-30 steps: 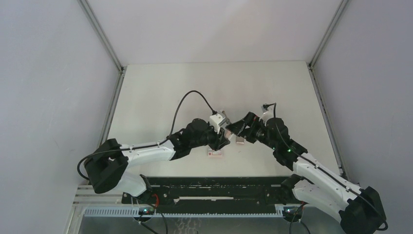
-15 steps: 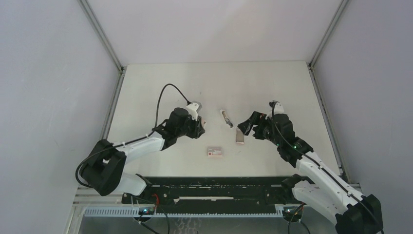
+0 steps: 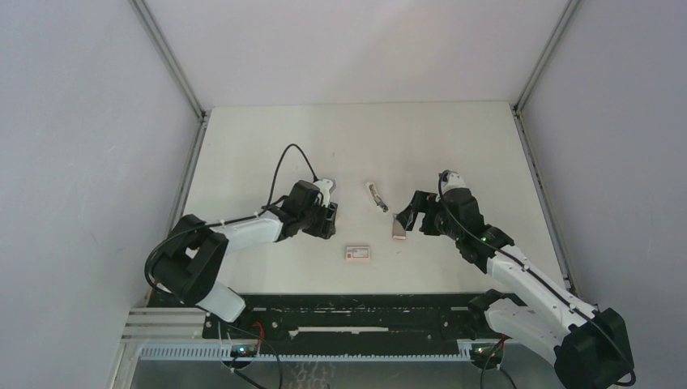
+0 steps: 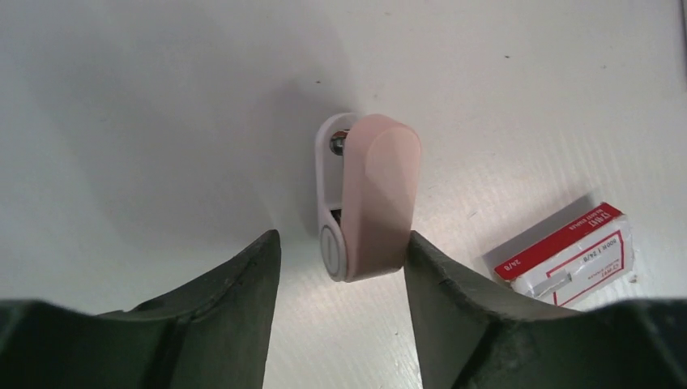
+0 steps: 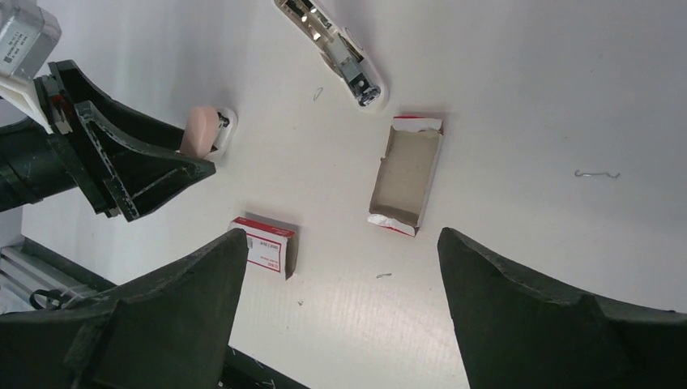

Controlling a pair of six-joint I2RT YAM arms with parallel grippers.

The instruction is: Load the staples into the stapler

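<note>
A pink-and-white stapler piece (image 4: 369,198) lies on the table, its near end between the fingers of my left gripper (image 4: 340,243), which is open; the right finger is close against the pink side. A white-and-metal stapler part (image 3: 377,197) lies apart at mid-table, also seen from the right wrist (image 5: 332,53). My right gripper (image 5: 340,243) hangs wide open above the table with nothing in it, just right of an open tan cardboard tray (image 5: 405,174). The tray's inside looks bare. The staples as a block are out of view.
A closed white box with a red label (image 3: 357,253) lies near the front, right of the left gripper (image 3: 330,217). Single loose staples (image 5: 595,173) are scattered on the table. Grey walls stand on three sides and a black rail (image 3: 364,312) runs along the front.
The two grippers, together at mid-table a second ago, have drawn apart. The left one moved left, came down and opened around the pink piece. The right one pulled back slightly.
</note>
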